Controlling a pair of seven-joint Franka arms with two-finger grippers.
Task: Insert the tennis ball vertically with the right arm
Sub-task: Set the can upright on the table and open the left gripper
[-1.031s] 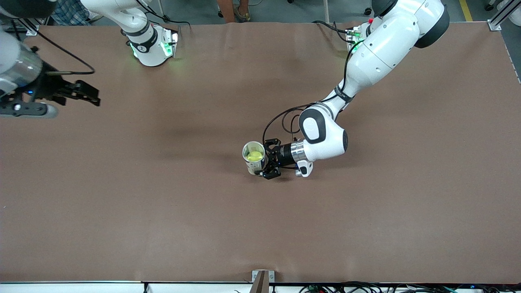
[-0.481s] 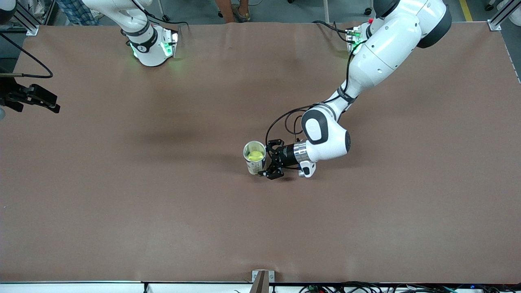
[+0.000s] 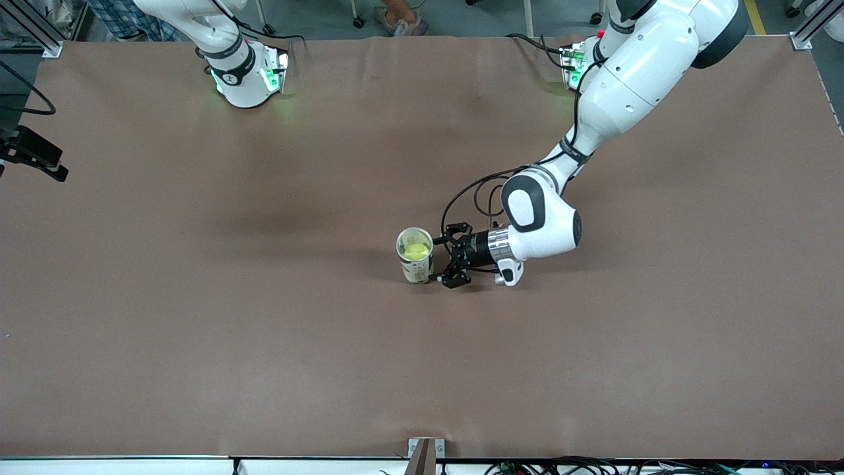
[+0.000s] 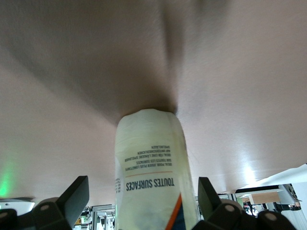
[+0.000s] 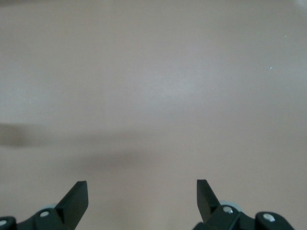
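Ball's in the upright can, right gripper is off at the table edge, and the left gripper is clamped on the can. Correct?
Not quite: the left gripper is open, fingers apart beside the can, as the left wrist view shows. The tennis ball is inside; the right gripper is at the edge.

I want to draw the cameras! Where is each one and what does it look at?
Front view: high across the table, facing both arms, the left gripper beside the can.
Left wrist view: on the left wrist, facing the can between open fingers.
Right wrist view: on the right wrist, facing bare table past open fingers.
Front and left wrist views share the can.
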